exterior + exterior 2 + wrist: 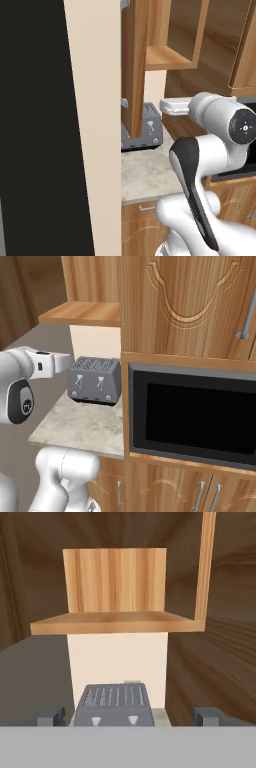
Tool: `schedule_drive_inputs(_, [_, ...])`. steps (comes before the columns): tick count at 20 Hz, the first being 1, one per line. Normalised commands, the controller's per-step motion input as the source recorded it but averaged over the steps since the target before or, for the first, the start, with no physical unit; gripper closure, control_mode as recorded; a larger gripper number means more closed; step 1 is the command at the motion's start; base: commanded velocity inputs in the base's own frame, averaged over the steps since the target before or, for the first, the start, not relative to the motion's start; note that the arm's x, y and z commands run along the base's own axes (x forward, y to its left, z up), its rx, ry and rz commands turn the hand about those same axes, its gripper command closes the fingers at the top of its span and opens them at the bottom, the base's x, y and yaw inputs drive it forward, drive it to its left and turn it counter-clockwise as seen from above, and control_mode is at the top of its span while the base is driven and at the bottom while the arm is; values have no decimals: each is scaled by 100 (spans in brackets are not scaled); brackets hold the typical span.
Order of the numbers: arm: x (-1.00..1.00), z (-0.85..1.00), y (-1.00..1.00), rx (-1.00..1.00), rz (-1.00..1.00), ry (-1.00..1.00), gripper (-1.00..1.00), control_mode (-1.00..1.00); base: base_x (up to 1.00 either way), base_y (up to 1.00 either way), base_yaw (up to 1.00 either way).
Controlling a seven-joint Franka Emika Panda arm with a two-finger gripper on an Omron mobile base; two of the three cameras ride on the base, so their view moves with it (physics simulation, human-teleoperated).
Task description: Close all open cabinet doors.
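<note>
Robot arm (200,165): nearest the camera in the left base view, rising from the lower right, its forearm reaching level toward the wall beneath the open cabinet.
Gripper (130,716): seen in the hand view as two dark tips at the lower corners, spread wide apart with nothing held between them; it is aimed at the toaster and the pale wall behind.
Open cabinet door (134,65): swung out and viewed edge-on in the left base view, standing above and just left of the toaster; its handle cannot be made out.
Open cabinet (117,623): a bare shelf and back panel are exposed above the gripper's line of sight.
Closed cabinet door (192,303): shut flush above the microwave (197,416), with a carved arch and a silver bar handle (247,313).
Toaster (95,380): a grey four-slot unit on the marble desk (80,428), directly ahead of the gripper.
Risk, toaster: were the hand advanced at its present height, the toaster is judged likely to be struck or shoved along the desk.
Risk, door: a push applied near the hinge side or to the thin edge is judged likely to slip, leaving the door ajar.
Risk, shelf: were the hand raised steeply, the underside of the shelf could be caught.
</note>
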Motion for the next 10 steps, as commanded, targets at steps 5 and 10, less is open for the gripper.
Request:
schedule_drive_inputs(5, [-27, 39, 0, 0, 0, -4, -100, -100, 0, 0, 0])
schedule_drive_inputs(10, [-38, 17, 0, 0, 0, 5, -100, -100, 0, 0, 0])
